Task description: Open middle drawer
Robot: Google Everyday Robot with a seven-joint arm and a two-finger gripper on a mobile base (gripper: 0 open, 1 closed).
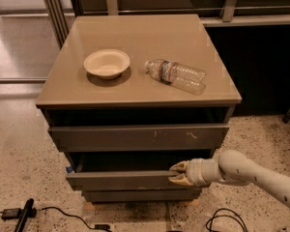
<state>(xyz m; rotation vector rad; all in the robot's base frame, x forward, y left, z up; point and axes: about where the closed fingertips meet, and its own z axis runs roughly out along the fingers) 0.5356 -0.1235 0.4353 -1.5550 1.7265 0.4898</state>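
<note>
The middle drawer point(121, 180) is a plain dark grey front, pulled out a little from the cabinet, with a dark gap above it. My gripper point(177, 173) reaches in from the right on a white arm point(251, 173). Its tan fingertips point(179, 166) sit at the top edge of that drawer's front, right of centre, opening at the edge. The widest drawer front point(140, 137), with pale scratch marks, is above it. The narrowest front point(140, 195) is below it.
On the tan cabinet top point(135, 37) stand a pale bowl point(107, 63) and a plastic bottle point(176, 75) lying on its side. Black cables point(48, 214) lie on the speckled floor at front left, and more cable point(222, 219) at front right.
</note>
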